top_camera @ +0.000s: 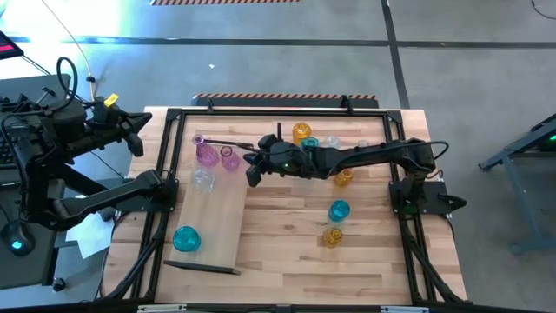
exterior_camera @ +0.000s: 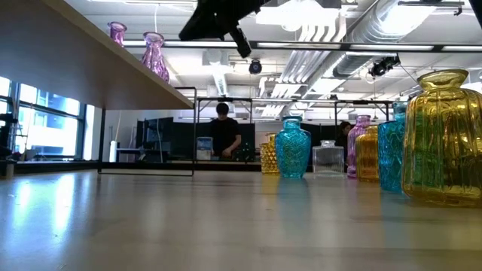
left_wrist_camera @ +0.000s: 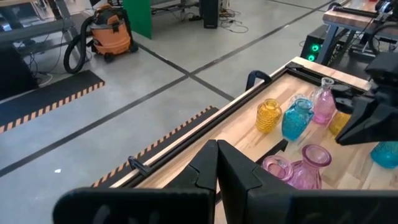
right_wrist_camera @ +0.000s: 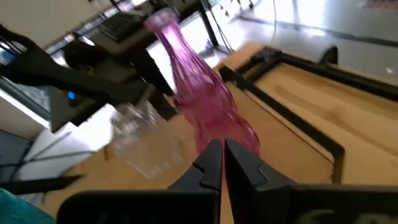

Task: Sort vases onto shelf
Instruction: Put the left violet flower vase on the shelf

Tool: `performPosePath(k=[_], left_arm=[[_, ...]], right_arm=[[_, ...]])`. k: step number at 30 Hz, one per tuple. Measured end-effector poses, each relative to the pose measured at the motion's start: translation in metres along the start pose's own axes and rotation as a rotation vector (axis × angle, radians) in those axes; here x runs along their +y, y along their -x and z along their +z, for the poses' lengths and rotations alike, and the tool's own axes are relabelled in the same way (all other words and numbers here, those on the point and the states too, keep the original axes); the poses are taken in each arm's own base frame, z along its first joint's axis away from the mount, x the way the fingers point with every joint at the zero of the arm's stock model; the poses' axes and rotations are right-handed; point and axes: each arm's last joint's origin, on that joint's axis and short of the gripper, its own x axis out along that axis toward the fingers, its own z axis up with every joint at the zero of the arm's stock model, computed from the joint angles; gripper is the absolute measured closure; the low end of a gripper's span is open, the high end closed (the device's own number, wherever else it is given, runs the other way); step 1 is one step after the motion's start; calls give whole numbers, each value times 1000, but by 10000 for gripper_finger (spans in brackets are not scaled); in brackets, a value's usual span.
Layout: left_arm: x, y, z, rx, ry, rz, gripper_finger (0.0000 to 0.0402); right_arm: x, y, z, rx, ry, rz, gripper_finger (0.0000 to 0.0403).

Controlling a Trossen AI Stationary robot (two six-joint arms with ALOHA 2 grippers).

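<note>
My right pincer (top_camera: 252, 172) is pressed together and empty, hovering at the shelf (top_camera: 221, 228) edge, just off the pink vases (top_camera: 217, 156) at its 10 o'clock. A clear vase (top_camera: 201, 179) and a teal vase (top_camera: 186, 238) also sit on the shelf. Several vases are left on the tabletop (top_camera: 287, 243) at 3 o'clock. The right arm stretches long across. The left pincer (left_wrist_camera: 216, 163), closed, is parked off-table.
</note>
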Motion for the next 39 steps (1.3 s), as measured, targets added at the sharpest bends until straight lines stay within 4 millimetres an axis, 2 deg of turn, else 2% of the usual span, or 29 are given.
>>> performPosePath(k=[6, 12, 21, 32, 39], left_arm=[[0, 0, 0, -4, 0, 0, 401], [0, 0, 1, -10, 4, 0, 401], [0, 0, 1, -9, 9, 0, 401], [0, 0, 1, -9, 7, 0, 401], [0, 0, 1, -9, 8, 0, 401]], right_arm=[[-5, -6, -5, 27, -37, -20, 403], [-15, -32, -27, 59, -85, -31, 403], [-16, -33, -24, 40, -111, -26, 403], [-17, -46, -36, 45, -155, 5, 403], [-18, -47, -32, 14, -167, 18, 403]])
